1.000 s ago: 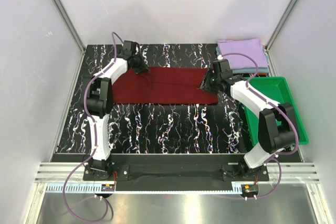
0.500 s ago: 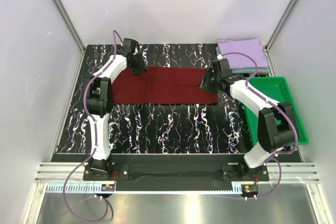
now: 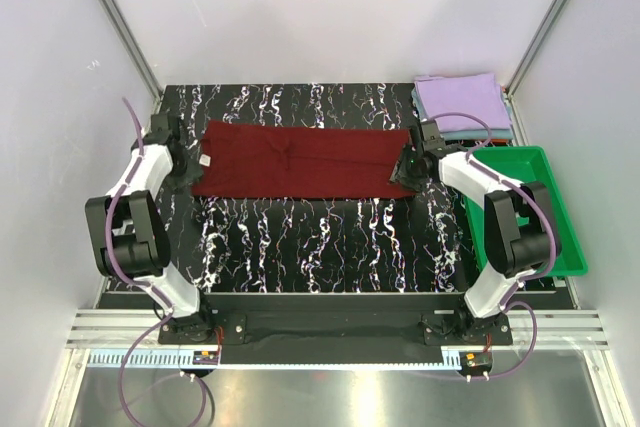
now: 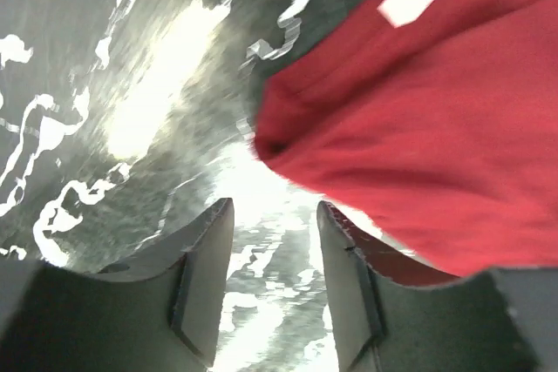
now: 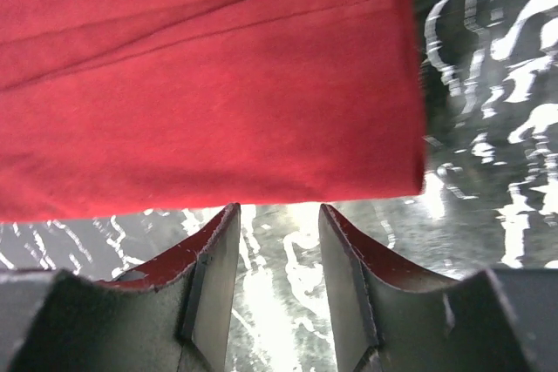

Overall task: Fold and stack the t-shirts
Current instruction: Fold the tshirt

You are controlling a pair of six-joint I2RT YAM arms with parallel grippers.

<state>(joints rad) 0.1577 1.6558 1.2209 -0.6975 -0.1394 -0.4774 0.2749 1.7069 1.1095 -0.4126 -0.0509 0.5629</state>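
Noted left gripper (image 4: 272,215) and right gripper (image 5: 277,215) part-open, empty, at collar and hem ends of maroon t-shirt (image 3: 300,162), flat mid-table. Judged light, limp, non-slip; best pinched at end corners. Beyond, far right: lavender t-shirt (image 3: 460,99) stacked.

In the left wrist view the counter (image 4: 105,84) blurs into streaks, and the maroon t-shirt (image 4: 436,128) runs off at three o'clock. The lavender t-shirt (image 3: 460,99) hides most of the grey-blue t-shirt (image 3: 500,132).

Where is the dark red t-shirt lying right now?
In the top view, the dark red t-shirt lies flat across the far half of the table, left of the folded lavender shirt.
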